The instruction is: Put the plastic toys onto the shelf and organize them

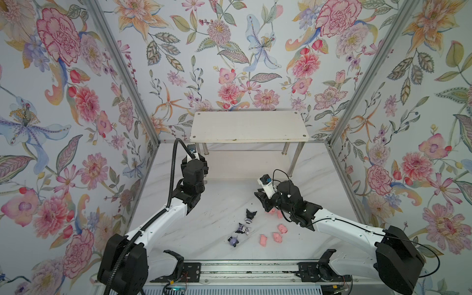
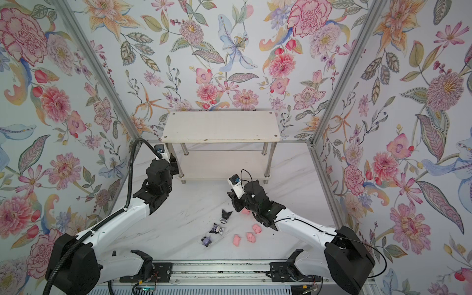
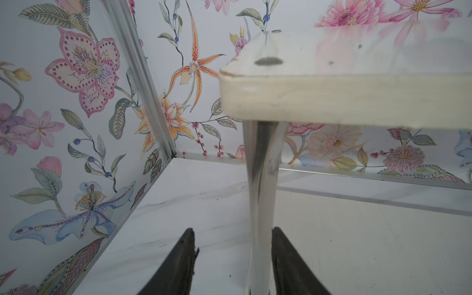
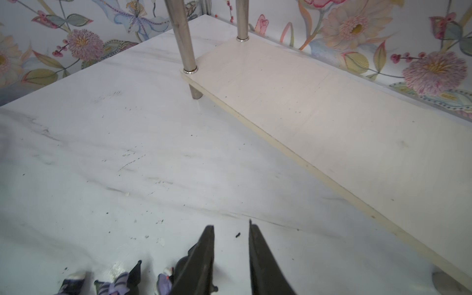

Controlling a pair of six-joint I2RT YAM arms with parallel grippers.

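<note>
The left gripper (image 3: 233, 229) points at a chrome leg (image 3: 263, 191) of the shelf (image 1: 249, 126), fingers apart, probably to steady or shift it. The right gripper (image 4: 230, 224) hovers narrowly parted and empty, with purple figures (image 4: 117, 282) just beside it and pink pigs (image 1: 282, 228) near its wrist, all on the table (image 1: 217, 204)

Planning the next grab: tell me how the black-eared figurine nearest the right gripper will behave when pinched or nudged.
The figurine looks like moulded plastic: probably stiff and light. It seems to lie on the table, big head on a small body, so a nudge would likely slide it. Its pointed ears may slip out of the narrow right gripper.
</note>
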